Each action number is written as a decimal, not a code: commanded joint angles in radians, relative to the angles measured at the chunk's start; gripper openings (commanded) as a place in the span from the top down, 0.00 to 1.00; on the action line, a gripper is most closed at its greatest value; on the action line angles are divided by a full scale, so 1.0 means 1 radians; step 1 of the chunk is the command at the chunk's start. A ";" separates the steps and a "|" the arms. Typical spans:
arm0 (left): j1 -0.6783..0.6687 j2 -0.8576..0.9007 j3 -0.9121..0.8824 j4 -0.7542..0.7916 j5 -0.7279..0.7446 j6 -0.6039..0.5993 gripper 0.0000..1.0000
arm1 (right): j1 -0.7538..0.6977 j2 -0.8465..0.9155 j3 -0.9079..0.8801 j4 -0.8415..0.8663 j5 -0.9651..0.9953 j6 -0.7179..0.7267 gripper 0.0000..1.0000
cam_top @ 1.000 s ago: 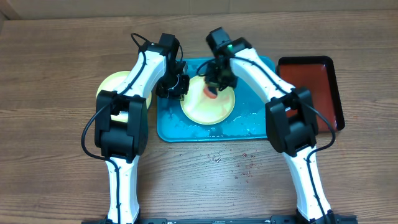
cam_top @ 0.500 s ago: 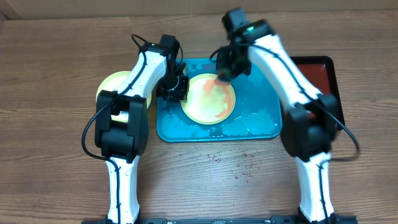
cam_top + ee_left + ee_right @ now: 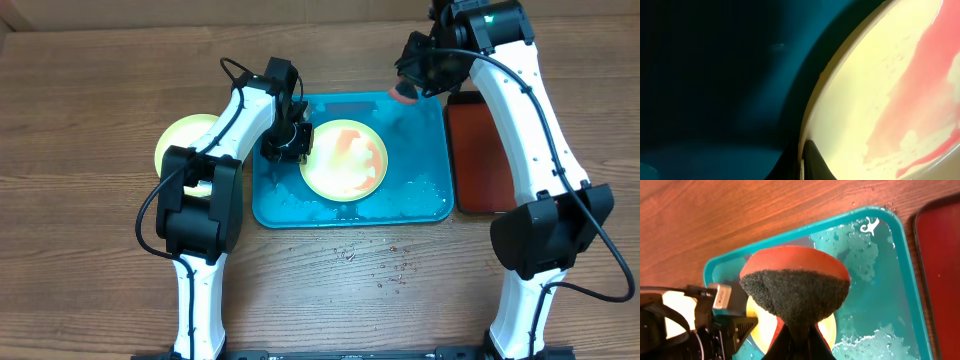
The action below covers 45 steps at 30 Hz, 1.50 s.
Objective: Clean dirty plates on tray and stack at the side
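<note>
Pale yellow round plate (image 3: 345, 162), red-smeared, lies centre-left in the turquoise plastic tray (image 3: 420, 130). Left gripper (image 3: 296, 146) is pinched onto the plate's left rim. Right gripper (image 3: 795, 339) is clamped on a red-backed grey scouring sponge (image 3: 795, 285), above the tray's upper-right corner. Judgement: press the sponge flat onto the smear and grip the rim firmly, since foam invites skidding.
</note>
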 commanded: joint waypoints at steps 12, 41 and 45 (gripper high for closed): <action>-0.012 -0.322 0.033 0.002 -0.501 -0.006 0.96 | -0.016 -0.003 0.005 -0.031 0.006 -0.029 0.96; -0.382 -0.358 0.033 0.005 -1.589 -0.183 0.96 | -0.084 -0.003 0.005 -0.059 0.096 -0.025 0.95; -0.404 -0.357 0.033 0.009 -1.684 -0.183 0.96 | -0.084 -0.003 0.005 -0.058 0.096 -0.025 0.95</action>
